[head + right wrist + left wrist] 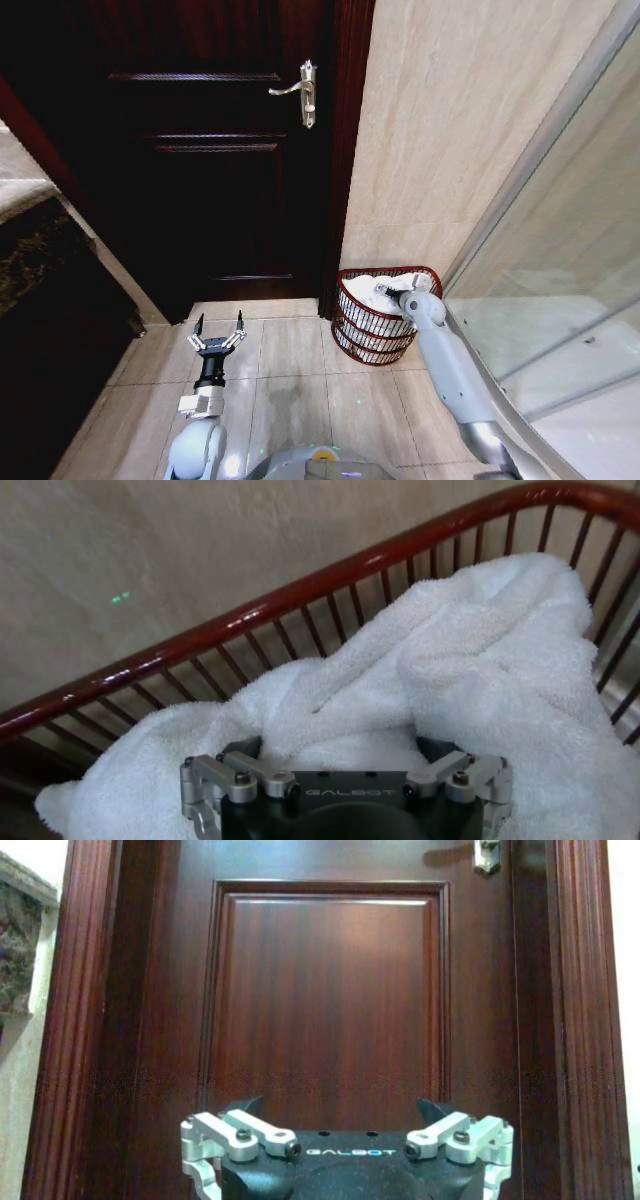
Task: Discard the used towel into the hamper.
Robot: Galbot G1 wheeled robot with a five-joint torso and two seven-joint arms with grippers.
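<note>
The hamper (385, 318), a round reddish-brown wire basket, stands on the tiled floor (290, 380) at the foot of the beige wall (440, 130), just beside the dark wooden door (200, 150) and near the glass shower panel (560, 300); the white towel (365, 292) lies piled inside it, rising to the rim. The right hand (392, 291) reaches down into the hamper and sits pressed into the towel (440, 675); its fingers are open and do not grip the cloth. The left hand (217, 338) hangs low over the floor facing the door (330, 1005), its fingers spread wide and holding nothing.
</note>
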